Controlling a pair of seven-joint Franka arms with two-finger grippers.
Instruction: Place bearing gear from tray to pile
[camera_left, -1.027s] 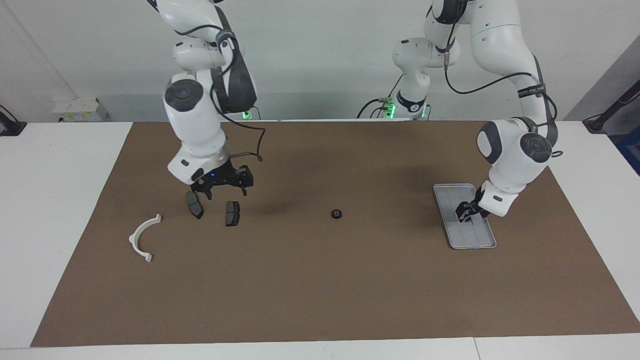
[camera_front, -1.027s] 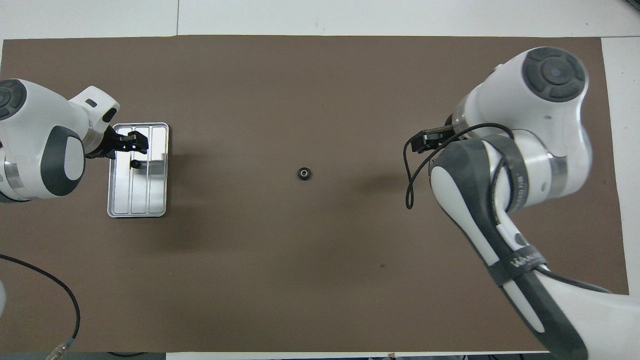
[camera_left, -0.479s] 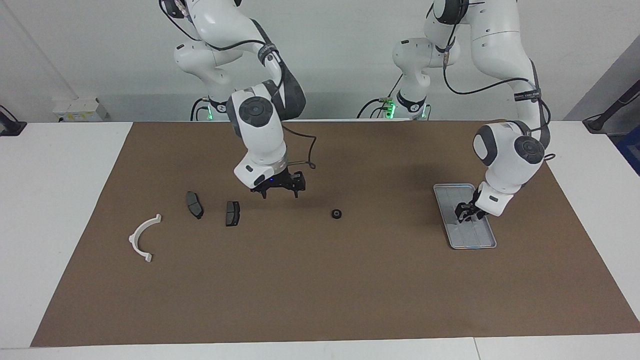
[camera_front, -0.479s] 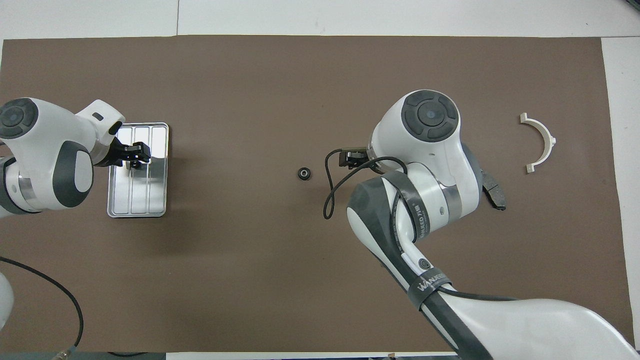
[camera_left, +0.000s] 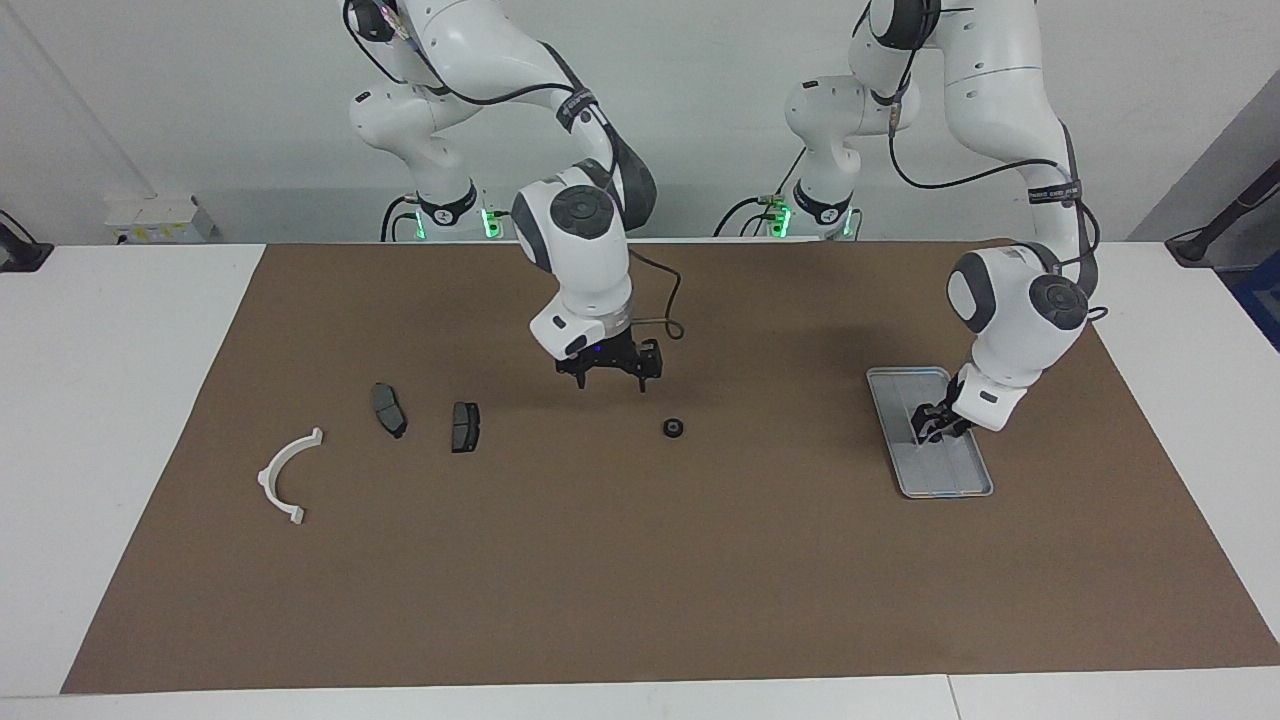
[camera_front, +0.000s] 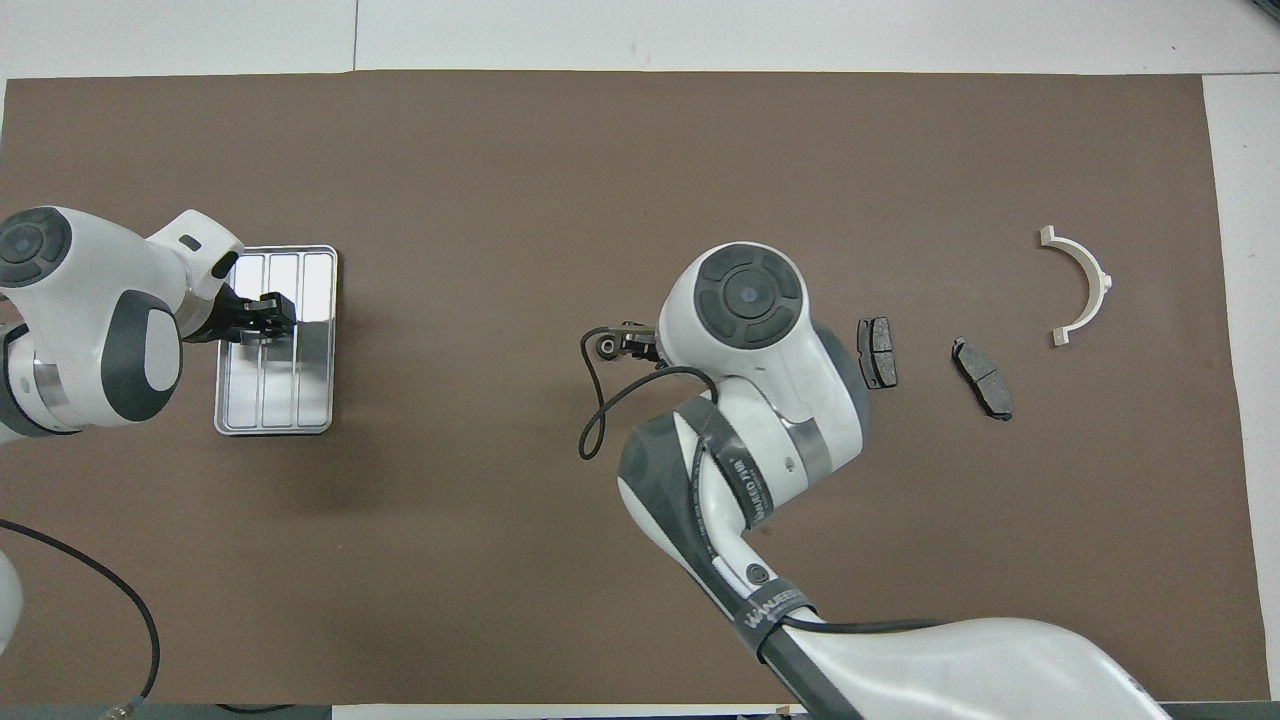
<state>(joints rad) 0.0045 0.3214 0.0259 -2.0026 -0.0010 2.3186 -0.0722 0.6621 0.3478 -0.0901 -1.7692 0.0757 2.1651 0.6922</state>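
Observation:
A small black bearing gear (camera_left: 673, 428) lies on the brown mat mid-table, between the tray and the pile; it also shows in the overhead view (camera_front: 607, 346). My right gripper (camera_left: 610, 379) hangs open and empty above the mat beside the gear, on its pile side, clear of it. The silver tray (camera_left: 940, 482) lies toward the left arm's end. My left gripper (camera_left: 930, 426) is low over the tray's middle (camera_front: 262, 318); what is under it is hidden. The pile is two dark plates (camera_left: 389, 409) (camera_left: 465, 426) and a white bracket (camera_left: 288, 476).
The brown mat (camera_left: 640, 580) covers most of the white table. The right arm's cable loop (camera_front: 590, 420) hangs beside its wrist. Green-lit arm bases stand at the robots' edge.
My right arm has swung from over the dark plates toward the middle of the table, ending beside the gear. My left gripper has shifted slightly and sunk lower over the tray.

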